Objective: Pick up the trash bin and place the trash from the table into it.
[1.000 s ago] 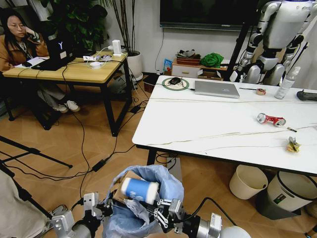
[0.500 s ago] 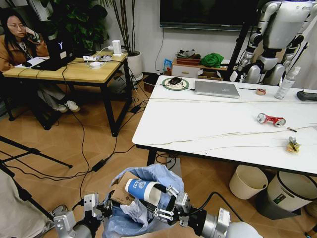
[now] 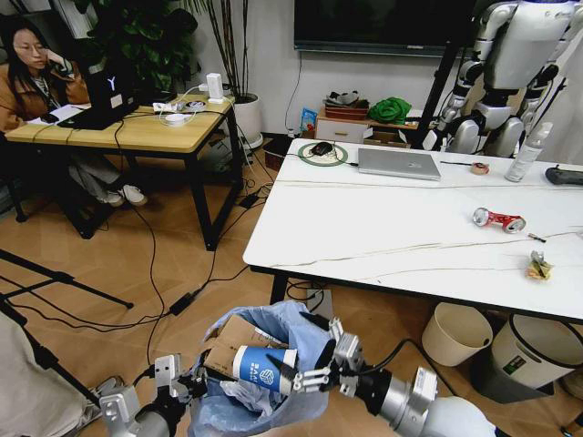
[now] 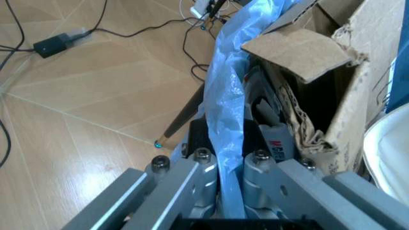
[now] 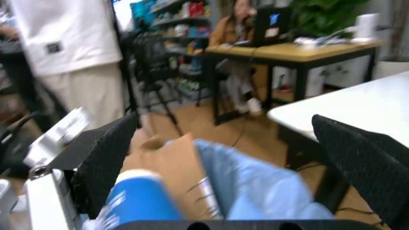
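We see the trash bin low in front of the counter's near edge, lined with a crinkly light-blue bag whose rim bunches up around the load. Crumpled brown cardboard sticks out of its top, tilted, and a blue-and-white paper cup lies on its side across the opening, just beside the cardboard. On the counter, toward its right end, a crushed red can lies flat, and nearer the front edge beyond it sits a small crumpled wrapper, well apart from the bin.
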Robot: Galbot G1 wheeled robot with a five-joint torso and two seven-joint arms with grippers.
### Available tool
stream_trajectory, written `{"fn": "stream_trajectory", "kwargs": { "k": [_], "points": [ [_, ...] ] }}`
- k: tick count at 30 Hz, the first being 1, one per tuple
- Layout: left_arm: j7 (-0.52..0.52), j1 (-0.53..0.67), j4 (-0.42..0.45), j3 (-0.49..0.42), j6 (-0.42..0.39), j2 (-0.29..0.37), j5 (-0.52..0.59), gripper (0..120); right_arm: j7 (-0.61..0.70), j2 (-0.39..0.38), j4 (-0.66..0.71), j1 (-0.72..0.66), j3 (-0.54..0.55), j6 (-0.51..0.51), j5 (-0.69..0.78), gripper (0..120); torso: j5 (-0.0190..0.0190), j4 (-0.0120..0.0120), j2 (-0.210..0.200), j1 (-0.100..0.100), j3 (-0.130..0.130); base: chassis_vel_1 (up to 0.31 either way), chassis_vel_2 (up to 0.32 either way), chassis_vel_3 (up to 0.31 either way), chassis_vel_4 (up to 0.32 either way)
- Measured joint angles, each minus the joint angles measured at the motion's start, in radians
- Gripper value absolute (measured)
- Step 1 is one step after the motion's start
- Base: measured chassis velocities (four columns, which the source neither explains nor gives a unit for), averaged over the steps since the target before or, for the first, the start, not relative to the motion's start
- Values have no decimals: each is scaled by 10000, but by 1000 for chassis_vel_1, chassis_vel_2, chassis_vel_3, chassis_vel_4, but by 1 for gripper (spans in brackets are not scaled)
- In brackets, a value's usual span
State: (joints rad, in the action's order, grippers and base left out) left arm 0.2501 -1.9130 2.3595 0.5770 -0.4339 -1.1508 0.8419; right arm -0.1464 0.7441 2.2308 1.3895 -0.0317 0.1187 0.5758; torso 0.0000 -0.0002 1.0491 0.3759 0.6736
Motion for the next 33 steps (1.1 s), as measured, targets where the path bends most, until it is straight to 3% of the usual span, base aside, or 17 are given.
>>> {"fn": "stream_trajectory", "kwargs": {
  "k": [4, 7, 11, 14, 19, 20, 25, 27, 33],
  "points": [
    [3, -7, 28, -39, 11, -117, -3, 0, 1644, 695, -76, 104, -923, 110, 256, 100, 2, 2, 0, 0, 0, 0, 0, 0, 0],
    [-18, 11, -7, -75, 31, -120, -43, 0, 1925, 1195, -284, 334, -1789, 184, 261, 100, 3, 1, 0, 0, 0, 0, 0, 0, 0],
    [-78, 116, -118, -70, 78, -66, -65, 0, 1627, 2073, -831, 1061, -3963, 915, 32, 100, 4, 1, 0, 0, 0, 0, 0, 0, 0],
    [-103, 172, -172, -67, 92, -8, -55, 0, 1656, 2373, -848, 1423, -4833, 865, -227, 100, 0, -1, 0, 0, 0, 0, 0, 0, 0],
    [-230, 250, -320, -153, 152, 127, -34, 0, 1417, 3905, -857, 2367, -6906, 715, -415, 100, -1, 0, 0, -2, 0, 0, 0, 0, 0],
    [-230, 250, -320, -153, 152, 127, -34, 0, 1417, 3905, -857, 2367, -6906, 715, -415, 100, -1, 0, 0, -2, 0, 0, 0, 0, 0],
    [-306, 262, -324, -101, 223, 262, -1, 0, 819, 5562, -810, 2975, -7821, 776, -569, 100, 0, 0, 0, -3, 0, 0, 0, 0, 0],
    [-310, 259, -312, -90, 229, 285, 18, 0, 754, 5791, -789, 3068, -7876, 807, -602, 100, 0, 0, 0, -3, 0, 0, 0, 0, 0],
    [-370, 167, -232, -128, 251, 343, 99, 0, -98, 7591, -1185, 3585, -7887, 1460, -1046, 100, -1, -1, 0, -3, 1, 0, 0, 0, 0]
  ]
}}
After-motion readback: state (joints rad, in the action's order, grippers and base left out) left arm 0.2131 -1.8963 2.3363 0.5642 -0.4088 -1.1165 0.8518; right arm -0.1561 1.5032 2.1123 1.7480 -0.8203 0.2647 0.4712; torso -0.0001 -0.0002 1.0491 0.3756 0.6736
